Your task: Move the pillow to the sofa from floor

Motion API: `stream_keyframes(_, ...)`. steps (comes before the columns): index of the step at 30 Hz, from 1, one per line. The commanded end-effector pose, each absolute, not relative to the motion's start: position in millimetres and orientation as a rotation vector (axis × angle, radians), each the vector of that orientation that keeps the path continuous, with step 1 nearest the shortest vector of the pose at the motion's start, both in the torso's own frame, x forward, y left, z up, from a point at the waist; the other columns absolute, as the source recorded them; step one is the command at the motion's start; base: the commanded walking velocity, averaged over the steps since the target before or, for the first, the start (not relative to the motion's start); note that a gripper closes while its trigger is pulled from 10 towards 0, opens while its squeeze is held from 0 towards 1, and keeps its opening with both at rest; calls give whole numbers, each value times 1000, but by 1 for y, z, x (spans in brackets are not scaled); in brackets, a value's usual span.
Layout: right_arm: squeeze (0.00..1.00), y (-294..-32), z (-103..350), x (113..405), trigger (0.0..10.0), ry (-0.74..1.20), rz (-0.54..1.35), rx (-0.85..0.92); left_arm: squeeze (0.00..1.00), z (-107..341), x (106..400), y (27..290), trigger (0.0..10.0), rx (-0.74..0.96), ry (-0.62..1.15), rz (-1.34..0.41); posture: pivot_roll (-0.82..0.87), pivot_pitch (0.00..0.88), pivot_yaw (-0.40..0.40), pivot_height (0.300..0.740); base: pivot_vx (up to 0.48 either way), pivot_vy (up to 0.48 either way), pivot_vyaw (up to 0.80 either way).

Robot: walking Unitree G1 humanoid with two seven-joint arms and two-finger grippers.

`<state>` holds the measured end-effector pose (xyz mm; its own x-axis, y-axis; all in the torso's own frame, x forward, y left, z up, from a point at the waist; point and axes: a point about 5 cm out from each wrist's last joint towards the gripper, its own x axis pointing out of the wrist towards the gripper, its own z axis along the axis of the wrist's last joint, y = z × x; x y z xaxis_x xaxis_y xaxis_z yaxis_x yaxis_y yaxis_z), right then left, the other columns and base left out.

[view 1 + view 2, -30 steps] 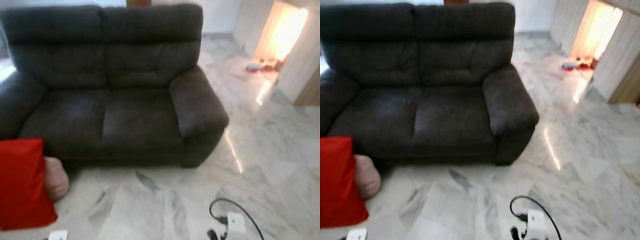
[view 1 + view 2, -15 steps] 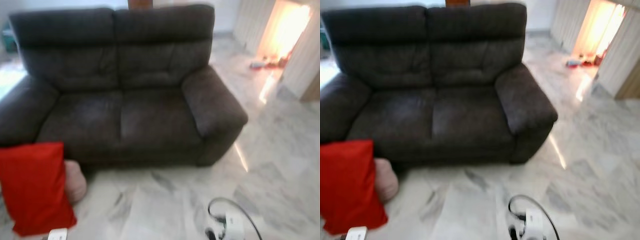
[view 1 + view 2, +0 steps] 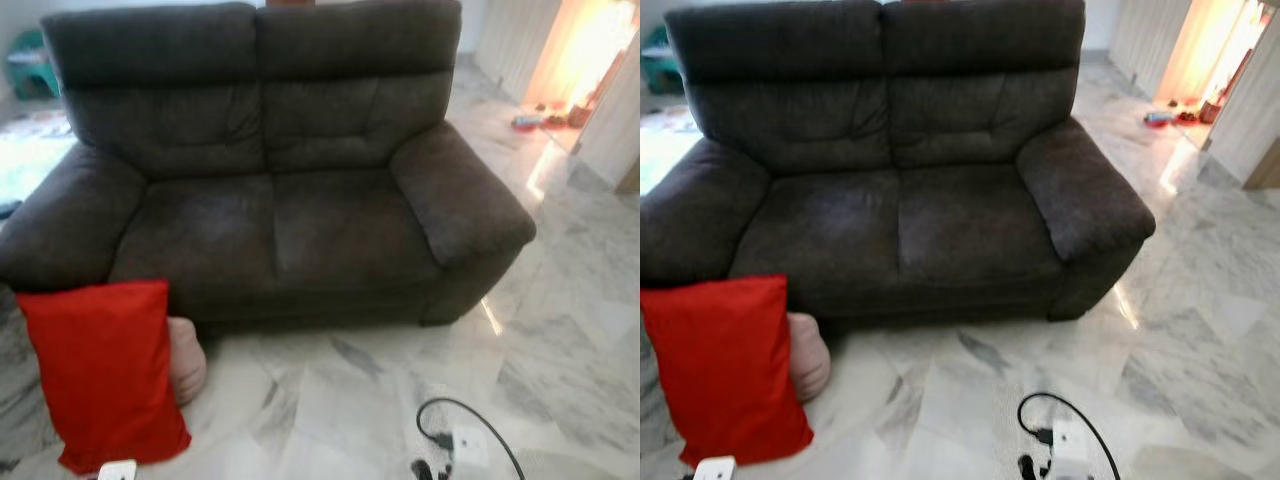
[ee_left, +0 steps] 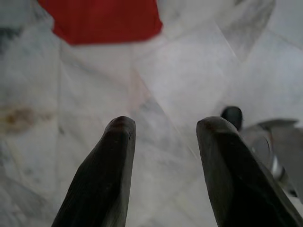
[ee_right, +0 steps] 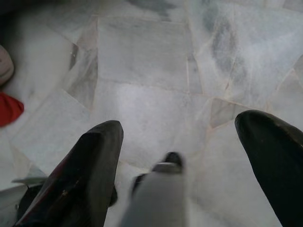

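Marble floor (image 3: 560, 330) in grey-white tiles runs under everything you see, with a bright doorway (image 3: 590, 50) off to the right. Next biggest is the dark two-seat sofa (image 3: 280, 170), seats bare. Your red pillow (image 3: 105, 370) stands upright on the floor at the sofa's left front corner, leaning by the left armrest, with a pink cushion (image 3: 187, 358) tucked just behind it. Black cable (image 3: 470, 425) and a white block (image 3: 1072, 440) near front are part of your right arm. Left gripper (image 4: 165, 127) hangs over bare floor, fingers apart, holding nothing. Right gripper (image 5: 184, 132) likewise, fingers spread wide.
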<state>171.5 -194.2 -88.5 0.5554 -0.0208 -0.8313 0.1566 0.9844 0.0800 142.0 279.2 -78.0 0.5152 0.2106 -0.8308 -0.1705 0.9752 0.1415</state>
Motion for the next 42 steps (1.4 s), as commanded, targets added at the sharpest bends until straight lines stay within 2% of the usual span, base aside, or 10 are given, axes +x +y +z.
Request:
stream_keyframes(1, 0, -200, -89, 167, 10000, 989, -113, 134, 0, -79, 141, 278, 10000, 39, 1006, 233, -5, 0, 33, 740, 0, 416, 0)
stream_keyframes(18, 0, -199, -88, 171, 10000, 980, -131, 153, 0, -77, 145, 281, 10000, 55, 1005, 222, -11, 0, 44, 740, 0, 406, 0)
stream_keyframes(38, 0, -200, -88, 172, 10000, 976, -130, 143, 0, -76, 146, 280, 10000, 34, 997, 231, -14, 0, 45, 740, 0, 0, 0)
stream_keyframes(42, 0, -199, -87, 173, 10000, 967, -127, 140, 0, -76, 145, 281, 10000, 30, 996, 233, -14, 0, 46, 740, 0, 0, 631)
